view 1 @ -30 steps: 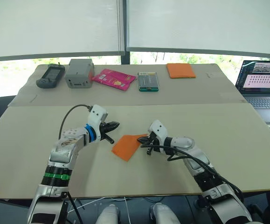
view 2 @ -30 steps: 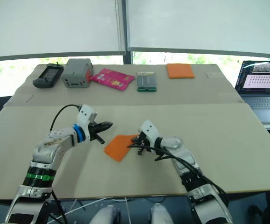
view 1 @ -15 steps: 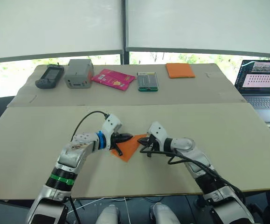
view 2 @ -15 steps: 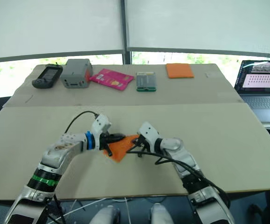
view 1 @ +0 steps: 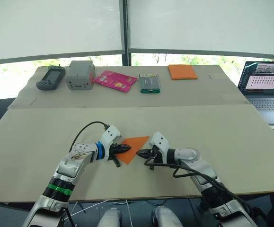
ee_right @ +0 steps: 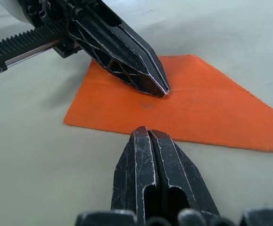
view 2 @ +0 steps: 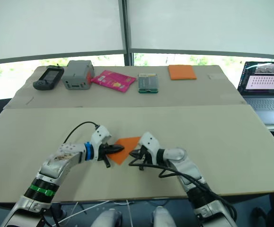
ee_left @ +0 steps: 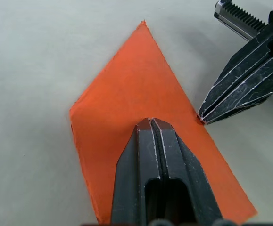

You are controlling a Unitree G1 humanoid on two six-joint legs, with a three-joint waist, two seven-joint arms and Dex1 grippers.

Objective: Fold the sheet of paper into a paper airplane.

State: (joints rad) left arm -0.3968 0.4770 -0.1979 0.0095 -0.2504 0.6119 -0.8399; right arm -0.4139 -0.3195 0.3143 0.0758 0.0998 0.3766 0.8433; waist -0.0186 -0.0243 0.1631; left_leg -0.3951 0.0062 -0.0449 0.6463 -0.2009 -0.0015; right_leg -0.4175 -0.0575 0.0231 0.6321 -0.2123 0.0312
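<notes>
While no writing reads, left tool [ee_left: 151,123] closed, pressing sheet of paper [ee_left: 141,99], right tool [ee_right: 146,133] closed beside it.

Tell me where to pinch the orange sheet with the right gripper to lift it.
Probably the long edge of the sheet of paper facing the right gripper, approached low from that side. It lies flat, so an edge is the only purchase. The left gripper, shut, presses on its middle; grip away from that tip.
</notes>
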